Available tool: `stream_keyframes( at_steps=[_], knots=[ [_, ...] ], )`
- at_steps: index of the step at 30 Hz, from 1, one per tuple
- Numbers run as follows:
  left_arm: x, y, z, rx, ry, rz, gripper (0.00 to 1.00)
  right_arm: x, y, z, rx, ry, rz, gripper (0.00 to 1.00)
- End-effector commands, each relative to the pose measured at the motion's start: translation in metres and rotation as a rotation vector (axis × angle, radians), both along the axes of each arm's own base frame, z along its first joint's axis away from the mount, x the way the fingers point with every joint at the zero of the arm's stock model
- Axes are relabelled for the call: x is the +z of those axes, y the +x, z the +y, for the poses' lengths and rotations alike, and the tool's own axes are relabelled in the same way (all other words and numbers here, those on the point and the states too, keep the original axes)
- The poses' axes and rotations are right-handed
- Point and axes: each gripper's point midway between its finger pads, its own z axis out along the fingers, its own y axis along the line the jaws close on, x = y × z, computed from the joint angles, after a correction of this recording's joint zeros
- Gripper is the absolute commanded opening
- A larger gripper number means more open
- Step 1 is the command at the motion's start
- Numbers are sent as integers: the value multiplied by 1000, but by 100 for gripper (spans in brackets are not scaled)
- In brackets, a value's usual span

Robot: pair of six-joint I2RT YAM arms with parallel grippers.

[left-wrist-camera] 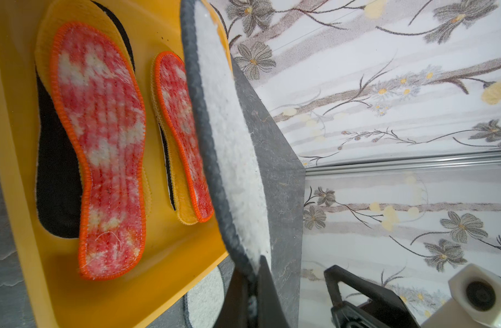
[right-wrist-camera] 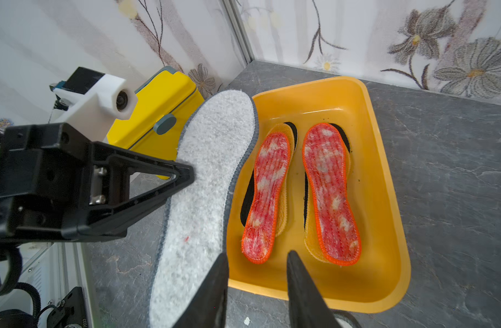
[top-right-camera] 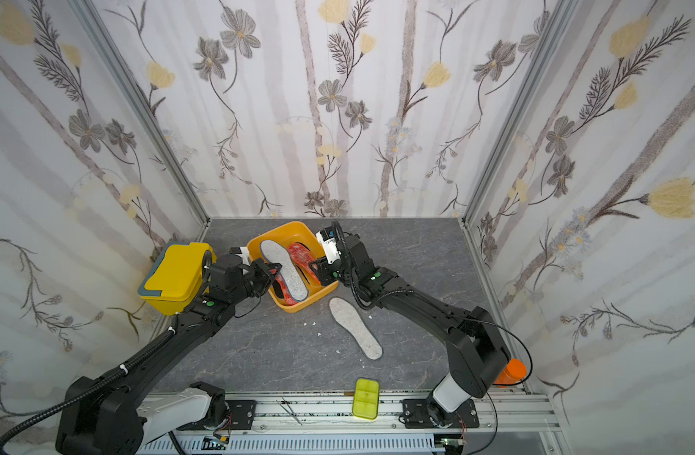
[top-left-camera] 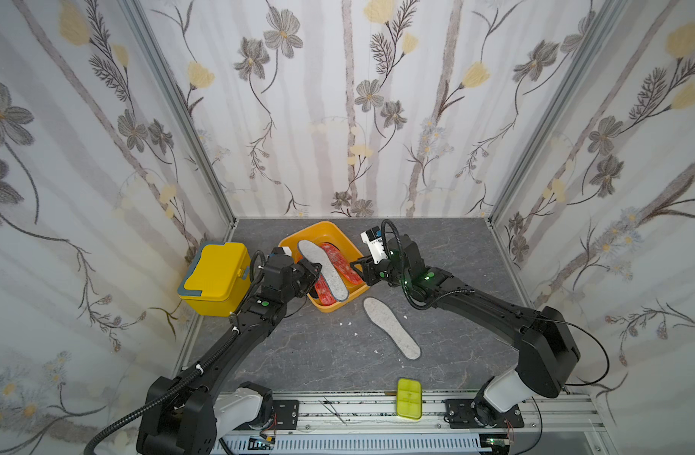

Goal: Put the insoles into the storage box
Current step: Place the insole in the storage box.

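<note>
Starting at the left, a yellow lidded box [top-left-camera: 215, 277] stands against the side wall. Just beside it the left gripper [top-left-camera: 315, 272] is clamped tight on the long edge of a grey-white felt insole [top-left-camera: 323, 268], holding it slanted over the storage box [top-left-camera: 318, 226]. Inside the box lie two red-orange insoles [right-wrist-camera: 331, 196] on orange-yellow insoles [right-wrist-camera: 311, 241], with black insoles [right-wrist-camera: 246, 204] underneath. At the box's right rim the right gripper [right-wrist-camera: 257, 255] hangs with its jaws part way apart and nothing between them; whether a finger touches the held insole I cannot tell. Further right a second felt insole [top-left-camera: 391, 327] lies flat on the grey marbled table [top-left-camera: 298, 354], near the box, with white crumbs [top-left-camera: 345, 324] around. A lime-green case [top-left-camera: 409, 398] sits on the front rail. Floral wallpaper [top-left-camera: 338, 98] covers three walls.
</note>
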Motion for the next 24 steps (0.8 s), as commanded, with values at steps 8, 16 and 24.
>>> stream_keyframes(
  at_steps=[8,16,24],
  knots=[
    [-24,20,18,16,71,58,0,-2,6,-21,-39,9,-1,33],
    [-51,43,35,50,144,126,0,-10,6,-24,-43,11,13,32],
    [-70,74,30,13,156,136,0,-18,6,-28,-45,2,27,31]
  ],
)
